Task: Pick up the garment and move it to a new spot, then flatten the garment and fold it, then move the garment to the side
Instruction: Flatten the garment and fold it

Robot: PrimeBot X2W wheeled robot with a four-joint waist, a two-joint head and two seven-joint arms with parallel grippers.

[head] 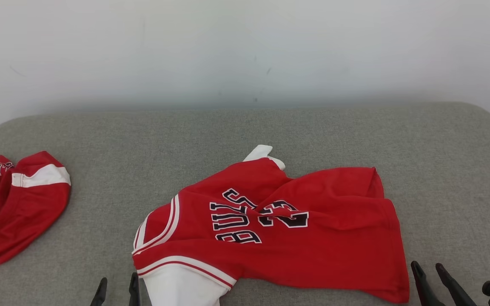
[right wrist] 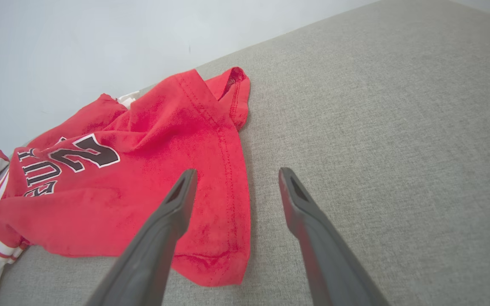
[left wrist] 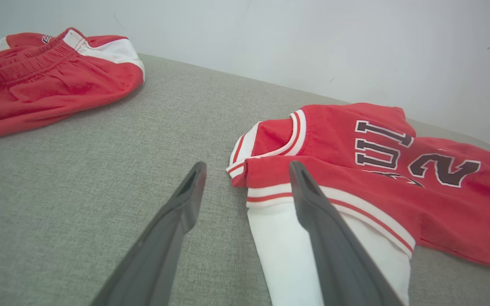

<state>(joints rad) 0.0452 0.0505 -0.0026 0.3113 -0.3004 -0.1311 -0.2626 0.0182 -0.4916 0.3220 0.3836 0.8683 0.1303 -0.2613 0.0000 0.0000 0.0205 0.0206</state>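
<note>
Grey fabric cushion [head: 270, 127] against plain white wall [head: 245, 42]; soft even light.

The jersey [head: 270, 229] lies on the cushion [head: 245, 136] between the left gripper [head: 118, 279] and right gripper [head: 427, 265]; shorts [head: 15, 208] lie well left of both

red shorts [head: 19, 208] (white-trimmed) lie bunched on the grey fabric surface [head: 270, 127].

Grey fabric surface [head: 313, 136], crumpled red jersey [head: 334, 242] lying near its front, red shorts [head: 15, 221] at its left edge
</note>
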